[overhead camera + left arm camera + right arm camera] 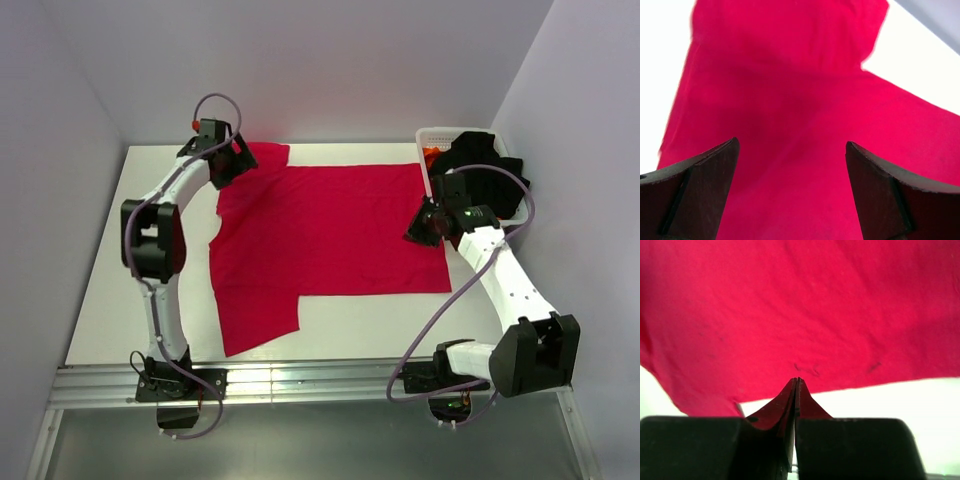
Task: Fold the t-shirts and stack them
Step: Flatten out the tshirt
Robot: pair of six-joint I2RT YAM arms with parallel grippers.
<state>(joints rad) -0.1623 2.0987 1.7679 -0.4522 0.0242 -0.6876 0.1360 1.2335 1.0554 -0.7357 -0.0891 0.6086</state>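
If the right gripper (797,381), its jaws pressed together at the right edge of the crimson t-shirt (330,240), has missed the cloth, I judge a lift would come up empty; I cannot tell whether any hem is caught. A thin pinch could slip or drag the shirt askew. Left gripper (790,145): spread wide, low over the far-left sleeve, holding nothing. Right arm: reaching in beside the white basket (428,135). Shirt: spread flat on the table (120,280).
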